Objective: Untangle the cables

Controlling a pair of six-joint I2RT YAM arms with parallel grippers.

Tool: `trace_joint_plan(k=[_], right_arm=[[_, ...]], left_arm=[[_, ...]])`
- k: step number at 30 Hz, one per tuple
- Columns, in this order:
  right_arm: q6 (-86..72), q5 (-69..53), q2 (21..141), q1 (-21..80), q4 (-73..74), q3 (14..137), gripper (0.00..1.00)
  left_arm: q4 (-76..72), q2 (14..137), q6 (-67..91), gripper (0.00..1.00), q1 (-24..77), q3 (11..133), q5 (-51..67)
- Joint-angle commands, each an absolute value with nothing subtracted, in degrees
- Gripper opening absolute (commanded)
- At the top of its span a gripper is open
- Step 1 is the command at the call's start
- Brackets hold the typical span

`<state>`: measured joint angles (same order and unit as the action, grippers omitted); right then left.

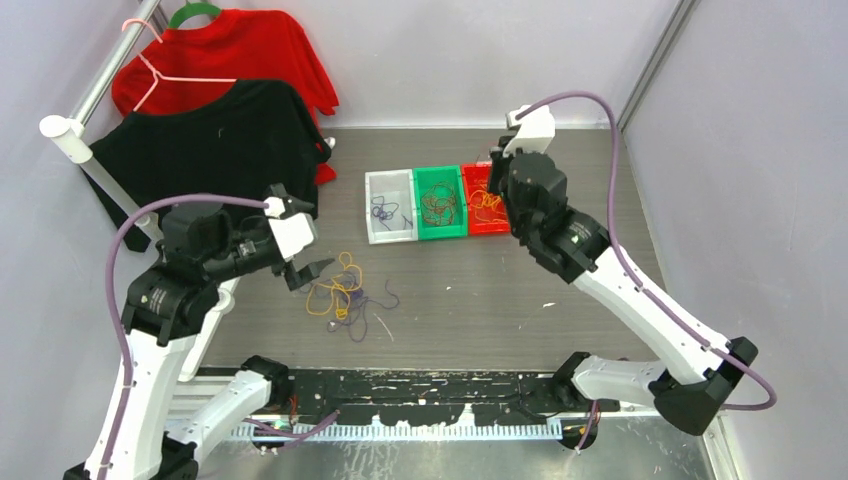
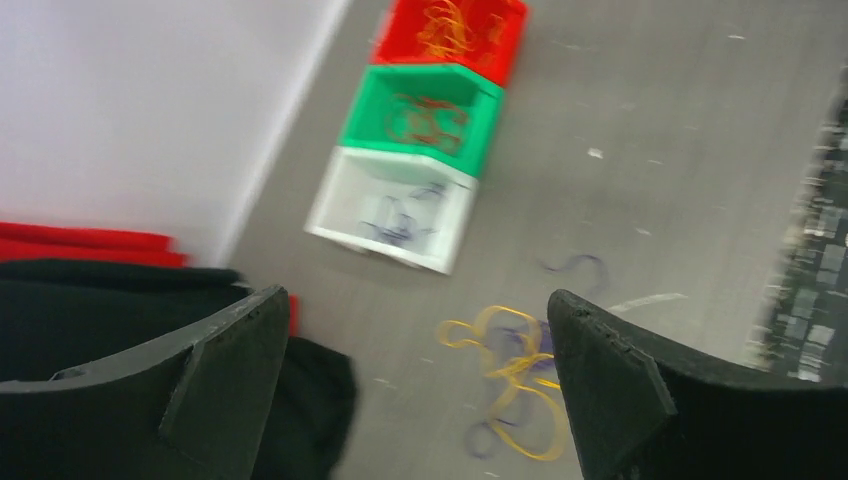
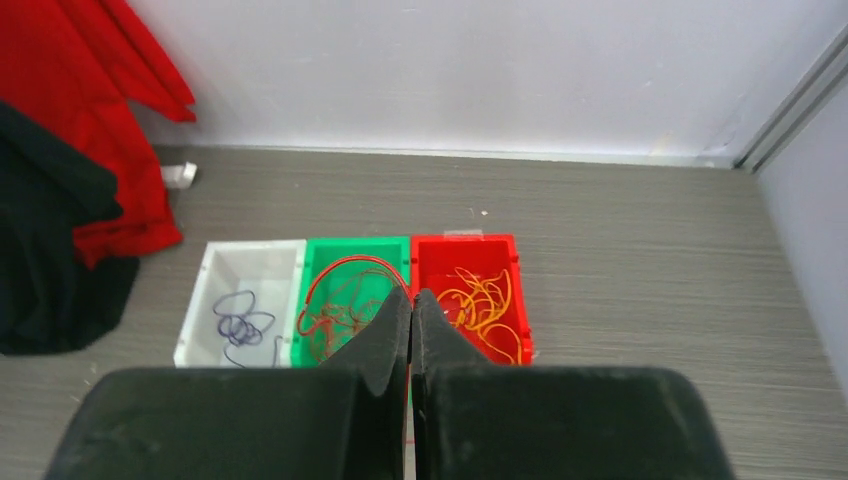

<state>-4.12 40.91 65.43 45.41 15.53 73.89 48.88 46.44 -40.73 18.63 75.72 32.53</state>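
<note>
Front-left of green bin [image 1: 437, 170]: cable tangle [image 1: 345, 290], orange and purple strands knotted, loose on grey table [image 1: 520, 300].
Bins: purple strands in white bin [image 3: 255, 245] left of green bin; orange in red bin [image 3: 465, 240] right of it.
Left gripper [image 1: 312, 272]: fingers spread wide, empty, front-left of green bin, just beside tangle.
Right gripper [image 3: 410, 300]: pressed together on red-brown cable [image 3: 345, 262], over red bin.
Handling: likely featherlight, limp, snag-prone; best to pinch one free outer loop and draw slowly.

White bin [image 1: 392, 238], green bin [image 1: 441, 235], red bin [image 1: 487, 230] touched in a row by the table's [image 1: 560, 270] far edge — red shirt [image 1: 250, 50], black shirt [image 1: 210, 140] hung far-left
</note>
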Motion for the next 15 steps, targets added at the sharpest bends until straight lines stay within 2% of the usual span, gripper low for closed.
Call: trace_joint_plan(k=[1, 8, 15], right_arm=[[-13.74, 27.80, 68.37, 39.20, 14.89, 78.16, 0.01], [-14.08, 25.04, 74.80, 35.09, 14.22, 82.84, 0.01], [-15.10, 22.28, 80.38, 32.64, 11.30, 86.37, 0.01]], left_arm=[[59.06, 47.71, -30.30, 1.00, 18.44, 75.55, 37.70], [59.88, 49.00, -28.70, 1.00, 18.37, 74.99, 27.66], [59.17, 49.04, -26.70, 1.00, 18.33, 74.99, 24.86]])
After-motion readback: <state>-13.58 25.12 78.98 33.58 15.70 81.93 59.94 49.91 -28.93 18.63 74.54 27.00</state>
